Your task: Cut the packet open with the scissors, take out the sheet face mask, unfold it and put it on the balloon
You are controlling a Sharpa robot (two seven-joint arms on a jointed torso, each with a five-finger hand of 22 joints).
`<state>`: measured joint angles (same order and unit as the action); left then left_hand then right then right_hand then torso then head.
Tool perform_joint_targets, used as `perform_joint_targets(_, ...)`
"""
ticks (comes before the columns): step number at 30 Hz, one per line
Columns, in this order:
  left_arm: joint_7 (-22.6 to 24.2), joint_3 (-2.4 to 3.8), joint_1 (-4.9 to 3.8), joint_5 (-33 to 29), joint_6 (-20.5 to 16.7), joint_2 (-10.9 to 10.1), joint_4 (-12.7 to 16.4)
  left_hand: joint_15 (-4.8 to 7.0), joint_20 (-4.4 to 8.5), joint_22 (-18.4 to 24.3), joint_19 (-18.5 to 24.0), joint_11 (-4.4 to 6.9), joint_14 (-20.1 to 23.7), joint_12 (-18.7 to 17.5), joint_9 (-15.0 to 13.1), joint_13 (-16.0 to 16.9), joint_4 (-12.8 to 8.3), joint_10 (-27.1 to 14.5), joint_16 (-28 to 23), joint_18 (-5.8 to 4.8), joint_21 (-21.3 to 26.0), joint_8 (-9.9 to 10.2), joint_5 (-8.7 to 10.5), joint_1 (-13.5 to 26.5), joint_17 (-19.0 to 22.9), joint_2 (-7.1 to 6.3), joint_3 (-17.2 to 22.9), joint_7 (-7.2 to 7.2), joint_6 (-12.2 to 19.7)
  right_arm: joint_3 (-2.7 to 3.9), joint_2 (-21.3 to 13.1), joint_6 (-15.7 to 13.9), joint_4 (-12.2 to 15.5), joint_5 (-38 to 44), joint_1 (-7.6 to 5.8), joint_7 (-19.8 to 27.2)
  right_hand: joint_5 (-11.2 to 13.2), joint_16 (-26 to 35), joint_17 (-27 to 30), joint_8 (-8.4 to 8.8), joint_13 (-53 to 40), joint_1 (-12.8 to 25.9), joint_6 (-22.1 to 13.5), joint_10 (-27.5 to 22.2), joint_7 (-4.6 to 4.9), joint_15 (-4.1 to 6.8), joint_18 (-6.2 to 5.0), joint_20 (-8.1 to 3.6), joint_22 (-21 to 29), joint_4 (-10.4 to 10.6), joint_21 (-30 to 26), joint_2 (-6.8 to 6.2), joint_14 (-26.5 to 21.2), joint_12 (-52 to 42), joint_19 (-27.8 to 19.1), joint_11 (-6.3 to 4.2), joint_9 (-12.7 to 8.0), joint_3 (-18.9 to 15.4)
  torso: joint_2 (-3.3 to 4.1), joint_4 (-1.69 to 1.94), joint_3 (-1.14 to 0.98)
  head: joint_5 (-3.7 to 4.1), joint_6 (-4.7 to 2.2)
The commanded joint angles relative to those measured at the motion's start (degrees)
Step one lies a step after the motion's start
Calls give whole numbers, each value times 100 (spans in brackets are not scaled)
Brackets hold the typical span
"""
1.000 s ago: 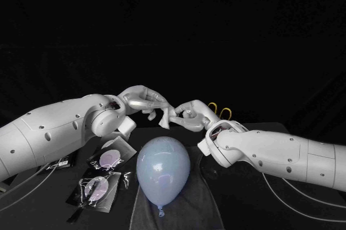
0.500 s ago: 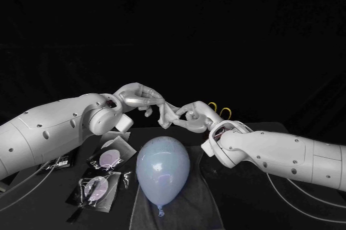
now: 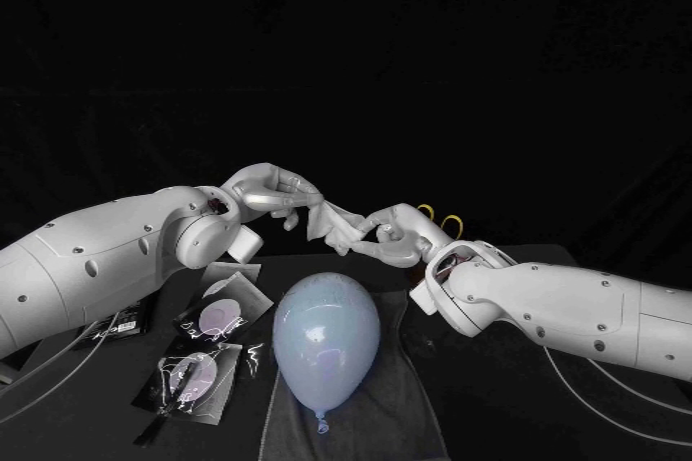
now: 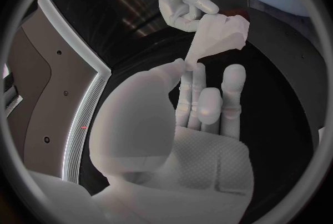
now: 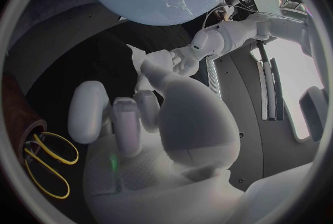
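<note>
My left robot hand (image 3: 274, 196) and right robot hand (image 3: 392, 236) pinch the sheet face mask (image 3: 339, 227) between them; likely limp and flimsy, so I'd take its edges.

Black table (image 3: 508, 423), dark backdrop (image 3: 346, 71) behind

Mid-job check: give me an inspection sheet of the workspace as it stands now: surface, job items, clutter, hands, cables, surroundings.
Surface: black table; a dark cloth lies under the balloon.
Job's things: pale blue balloon lies on the cloth; folded sheet face mask is held up beyond it; scissors with yellow handles stand in a brown holder behind the right hand; near packet and far packet lie left of the balloon.
Clutter: small dark item by the left arm, too small to identify.
Hands: left hand and right hand each pinch the mask.
Cables: pale cables hang under both arms.
Surroundings: equipment and a bright area past the table, dark backdrop.
</note>
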<state>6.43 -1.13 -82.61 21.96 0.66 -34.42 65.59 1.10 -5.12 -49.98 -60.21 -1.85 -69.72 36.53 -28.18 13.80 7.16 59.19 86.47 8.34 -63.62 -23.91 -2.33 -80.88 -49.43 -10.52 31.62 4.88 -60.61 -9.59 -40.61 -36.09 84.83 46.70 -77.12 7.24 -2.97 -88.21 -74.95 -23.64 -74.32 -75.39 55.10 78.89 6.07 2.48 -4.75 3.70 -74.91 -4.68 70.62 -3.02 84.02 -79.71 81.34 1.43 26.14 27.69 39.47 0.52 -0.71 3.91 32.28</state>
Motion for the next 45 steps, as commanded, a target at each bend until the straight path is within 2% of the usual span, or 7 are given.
perform_joint_targets(1,124,11,-14,72,-88,1,-29,-8,4,-4,-32,-5,-46,-39,-98,-5,0,44,24,40,-21,-12,-40,-68,-4,-1,38,-5,-34,-3,-32,166,-15,347,1,-56,19,-23,-954,-4,-40,-27,-16,2,10,-21,57,-1,-584,-44,15,-3,483,0,4,18,7,41,1,2,-1,-1,0)
perform_joint_targets(6,118,11,-15,137,-72,5,-45,-6,5,-12,-39,-5,-45,-43,-101,-6,-3,47,25,39,-27,-11,-40,-71,1,-1,43,-3,-34,-2,-52,235,-50,708,-14,-64,20,-23,-952,62,11,22,-125,-51,56,-46,49,16,-569,-52,-30,-43,482,46,-17,54,-26,48,3,5,-3,-3,-6)
perform_joint_targets(11,105,10,-15,220,-22,11,-35,-6,5,-12,-39,-5,-45,-43,-101,-6,-3,47,25,39,-27,-11,-40,-71,1,-1,43,-3,-34,-2,-55,289,-64,908,-38,4,21,-28,-964,543,312,215,-768,-338,323,-226,42,133,-523,-11,-161,-253,484,293,-84,276,-253,6,6,6,-3,-7,-7)
perform_joint_targets(14,93,10,-15,286,33,15,-23,-6,5,-12,-39,-5,-45,-43,-101,-6,-3,47,25,39,-27,-11,-40,-71,1,-1,43,-3,-34,-1,-54,286,-52,962,-52,95,20,-32,-975,664,337,259,-851,-372,382,-288,43,189,-528,-5,-165,-332,485,315,-87,338,-314,-31,7,4,-3,-9,-9)
perform_joint_targets(41,58,8,-15,292,258,17,167,-6,8,-20,-46,-7,-50,-53,-108,-10,-6,54,28,38,-35,-8,-39,-71,-7,-8,49,1,-37,9,216,143,-352,134,-130,138,16,-65,-1072,801,199,475,-677,-269,380,-318,35,276,-578,215,-105,-353,503,216,-52,352,-401,-214,7,6,8,-21,-27)
perform_joint_targets(44,20,8,-15,289,214,15,169,-6,9,-33,-55,-8,-58,-56,-110,-12,-6,58,30,35,-44,-7,-39,-69,-22,-9,51,1,-38,10,210,13,-324,60,-134,233,14,-62,-1062,749,123,446,-530,-201,345,-304,42,274,-603,238,-59,-297,501,158,-27,327,-385,-205,6,9,6,-28,-27)
perform_joint_targets(45,2,8,-16,289,191,16,167,-6,9,-39,-60,-8,-61,-57,-110,-12,-6,58,31,34,-49,-7,-39,-69,-28,-9,51,1,-38,11,202,-53,-297,37,-134,289,8,-67,-1079,598,-7,369,-242,-88,249,-253,50,248,-638,222,11,-242,504,61,11,247,-328,-179,5,10,4,-29,-24)
